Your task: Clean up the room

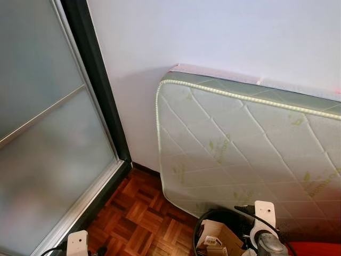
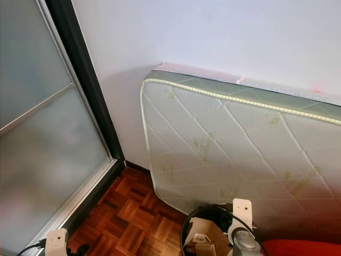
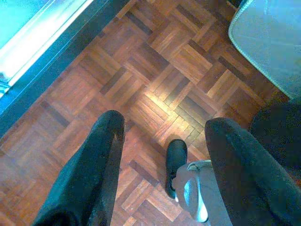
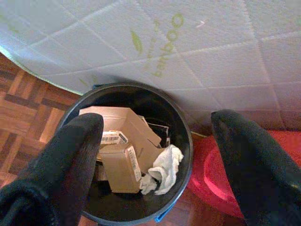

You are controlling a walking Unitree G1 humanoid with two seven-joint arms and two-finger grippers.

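Head views: a quilted mattress [image 1: 250,149] leans on its long edge against the white wall [image 1: 213,32], long axis horizontal, beside a frosted sliding door [image 1: 48,133]; the black bin [image 2: 205,221] stands on the parquet floor [image 1: 141,218] at the mattress foot. Left wrist view: the left gripper [image 3: 162,141] hangs spread and empty above parquet. Right wrist view: the right gripper [image 4: 155,136] is released, empty, directly over the bin, which stands mouth upward holding cardboard boxes [image 4: 124,146] and crumpled tissue [image 4: 164,169]. Risk: descending further could snag the rim and tip the bin, spilling its contents.
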